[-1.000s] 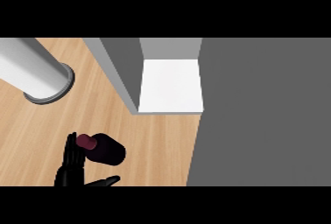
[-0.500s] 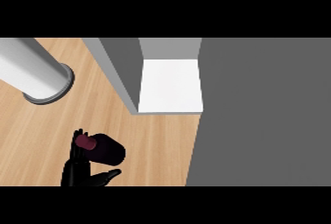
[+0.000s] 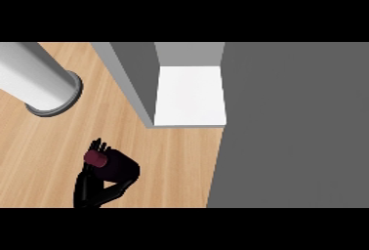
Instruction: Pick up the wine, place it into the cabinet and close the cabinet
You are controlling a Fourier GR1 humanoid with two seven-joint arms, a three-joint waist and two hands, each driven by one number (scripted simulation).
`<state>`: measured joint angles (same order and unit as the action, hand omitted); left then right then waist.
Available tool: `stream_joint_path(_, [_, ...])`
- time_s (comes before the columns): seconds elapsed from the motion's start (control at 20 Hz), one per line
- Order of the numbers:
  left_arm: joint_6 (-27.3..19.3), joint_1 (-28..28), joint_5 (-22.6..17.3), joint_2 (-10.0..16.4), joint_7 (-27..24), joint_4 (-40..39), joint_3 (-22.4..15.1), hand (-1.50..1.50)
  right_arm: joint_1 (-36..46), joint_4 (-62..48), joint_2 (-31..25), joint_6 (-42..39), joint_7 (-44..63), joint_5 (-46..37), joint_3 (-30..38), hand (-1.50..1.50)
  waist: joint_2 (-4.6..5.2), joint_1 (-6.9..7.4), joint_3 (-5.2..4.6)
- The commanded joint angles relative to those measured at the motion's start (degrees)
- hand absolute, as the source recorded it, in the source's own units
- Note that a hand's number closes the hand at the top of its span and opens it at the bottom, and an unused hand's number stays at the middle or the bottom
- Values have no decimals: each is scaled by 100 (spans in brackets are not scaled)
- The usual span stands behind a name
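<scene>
I see only my left hand [image 3: 91,189], coming in from the lower edge near the table's left side, fingers and thumb curled round the wine bottle [image 3: 119,167].

Wooden counter [image 3: 173,161], light grain. On it: pale grey cylinder [image 3: 36,83] at upper left; open cabinet [image 3: 191,97] at centre.

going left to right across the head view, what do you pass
pale grey cylinder -> hand curled round the wine -> white cabinet interior -> dark grey panel
</scene>
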<state>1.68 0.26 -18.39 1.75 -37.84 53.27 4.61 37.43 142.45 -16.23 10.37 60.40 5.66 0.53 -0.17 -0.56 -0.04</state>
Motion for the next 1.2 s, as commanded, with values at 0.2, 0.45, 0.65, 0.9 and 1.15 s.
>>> stream_joint_path(0.2, [304,-268,203,4,-431,-432,-284,150,7,565,109,272,617,7,-378,-150,-4,18,-2])
stream_joint_path(0.45, [-445,-469,978,-28,-830,-150,-689,150,-131,380,180,199,246,88,-319,-150,-10,29,4])
stream_joint_path(0.65, [-670,-536,1006,-112,-1266,-297,-521,150,-318,624,-139,-75,421,823,423,-150,-3,4,5])
stream_joint_path(0.9, [-257,-1058,1118,117,-711,-178,-745,150,-15,438,-150,-14,433,836,440,-150,-5,-6,4])
stream_joint_path(1.15, [-144,-820,1254,251,-1042,344,-854,150,-342,625,-31,49,395,588,293,-150,-10,24,5])
